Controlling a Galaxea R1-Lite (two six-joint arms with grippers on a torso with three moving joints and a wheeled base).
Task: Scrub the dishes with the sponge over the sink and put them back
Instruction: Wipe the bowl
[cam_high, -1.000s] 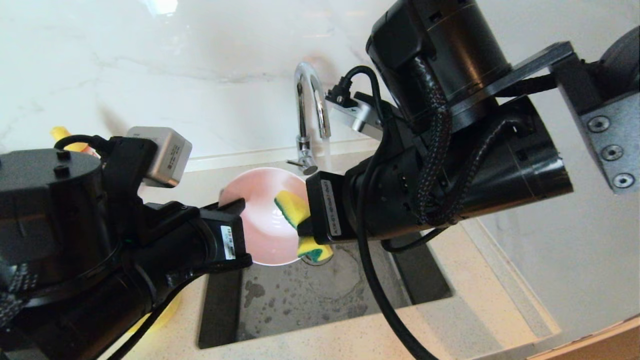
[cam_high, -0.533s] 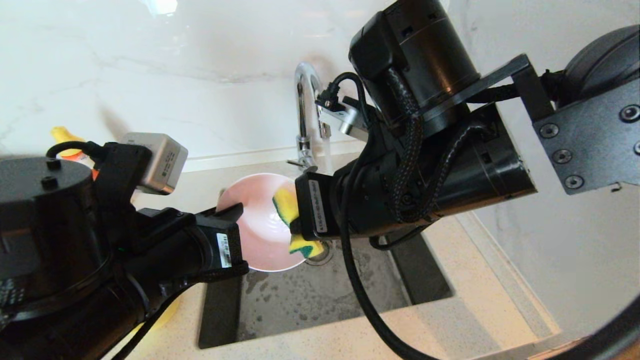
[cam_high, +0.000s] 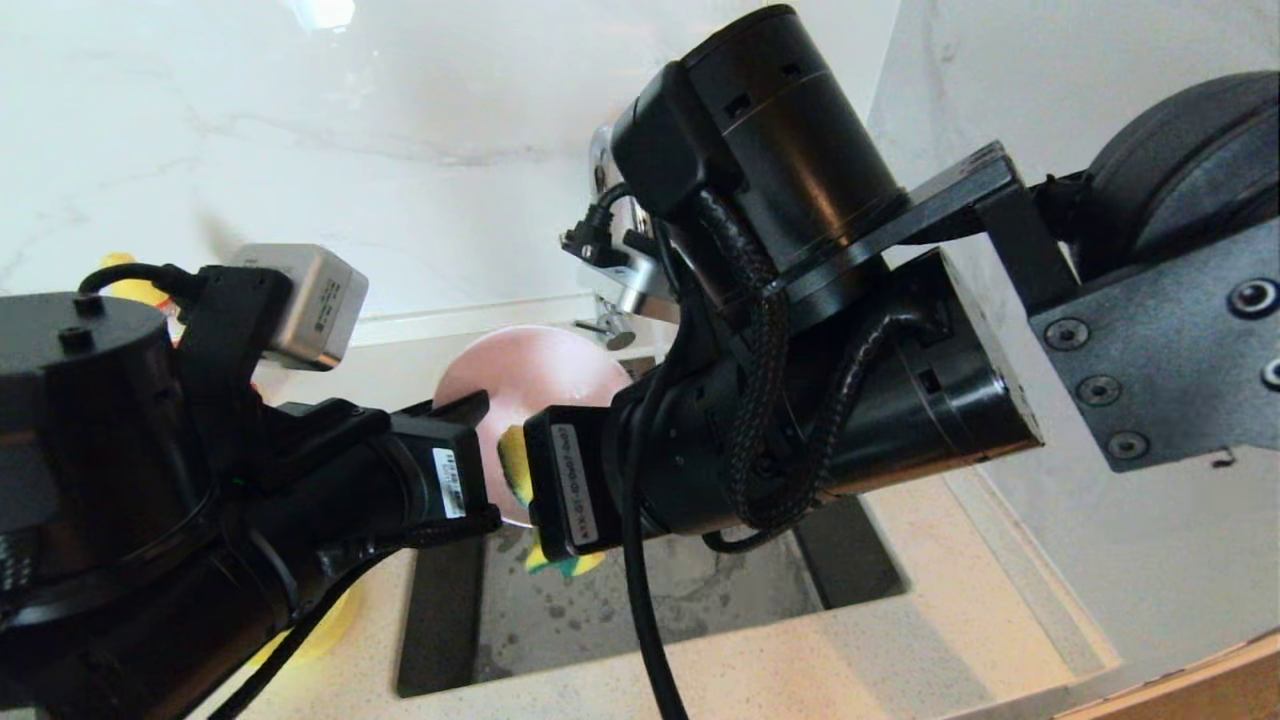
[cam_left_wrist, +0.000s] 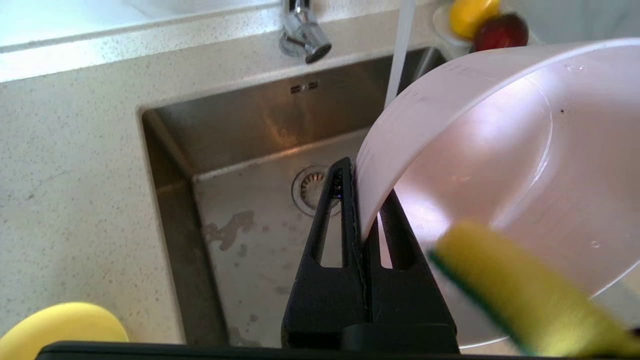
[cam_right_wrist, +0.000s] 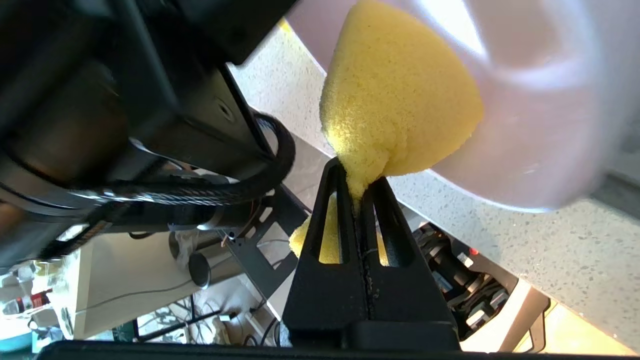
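Gripping the pink bowl by its rim, the left gripper has its fingers clamped tight on the wall and holds it tilted over the sink, the rim edge entering the jaws from about one o'clock in its wrist view. At the bowl's four o'clock in the head view, the right gripper pinches the sponge with closed fingers, its green face toward the bowl's inside. Much of the bowl and sponge is hidden behind the right arm in the head view.
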